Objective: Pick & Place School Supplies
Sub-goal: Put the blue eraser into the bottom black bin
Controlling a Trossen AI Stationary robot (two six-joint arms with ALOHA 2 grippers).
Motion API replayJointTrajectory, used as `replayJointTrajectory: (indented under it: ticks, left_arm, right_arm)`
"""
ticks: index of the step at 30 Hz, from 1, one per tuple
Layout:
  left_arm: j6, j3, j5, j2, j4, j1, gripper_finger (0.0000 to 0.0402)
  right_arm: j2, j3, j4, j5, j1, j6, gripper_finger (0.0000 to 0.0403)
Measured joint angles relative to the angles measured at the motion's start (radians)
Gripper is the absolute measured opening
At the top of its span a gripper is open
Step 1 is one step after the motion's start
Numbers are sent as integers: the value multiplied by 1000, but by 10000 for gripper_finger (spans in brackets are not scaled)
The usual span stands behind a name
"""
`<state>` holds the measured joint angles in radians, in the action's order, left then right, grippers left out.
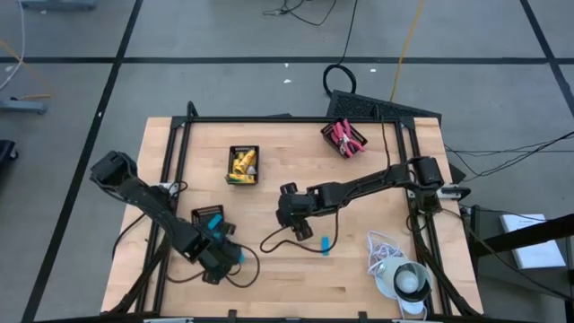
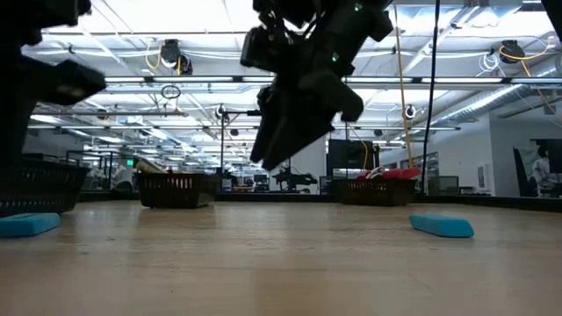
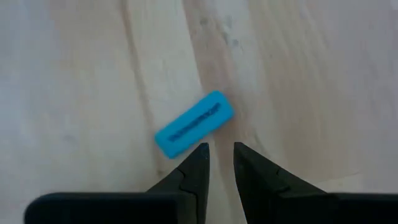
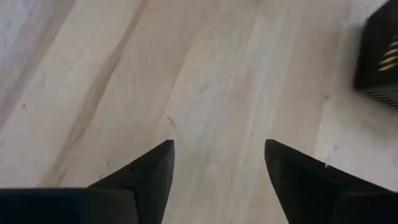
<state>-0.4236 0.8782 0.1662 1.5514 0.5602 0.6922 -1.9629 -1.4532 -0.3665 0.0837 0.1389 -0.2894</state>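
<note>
Near the frame's centre, the right gripper [image 1: 289, 208] is hovering with fingers spread wide and empty, between picks. At lower left, the left gripper [image 3: 221, 158], fingers narrow, is lining up over a short light-blue oblong eraser [image 3: 194, 123]; closing on it likely needs a small advance.

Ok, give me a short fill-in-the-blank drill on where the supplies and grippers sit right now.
1. The right gripper has ____ jaws with nothing between them.
2. The blue eraser ahead of the left gripper lies on the bare ____.
3. The tray of yellow pieces is ____ in colour.

Missing words: open; table; black
</note>
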Motion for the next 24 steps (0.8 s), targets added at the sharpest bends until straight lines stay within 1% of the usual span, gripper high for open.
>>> replayJointTrajectory:
  ticks: [3, 5, 9, 12, 15, 20, 24]
  left_arm:
    - [69, 31, 53, 1, 40, 0, 84]
    - [118, 42, 74, 1, 54, 0, 99]
    - [190, 46, 73, 2, 59, -4, 145]
    - [221, 46, 61, 1, 62, -14, 181]
    - [260, 46, 45, 1, 60, -27, 207]
    - [320, 46, -2, 8, 34, -58, 218]
    - [391, 46, -40, 51, -10, -68, 218]
  right_arm:
    - [9, -2, -6, 0, 0, 6, 239]
    - [14, -1, -30, -1, 0, 7, 235]
    - [27, 11, -39, -1, 1, 13, 232]
    - [41, 28, -83, 4, 0, 20, 233]
    - [43, 42, -69, 22, 0, 29, 232]
    - [49, 58, -95, 22, 1, 42, 229]
    - [54, 62, -95, 22, 1, 50, 228]
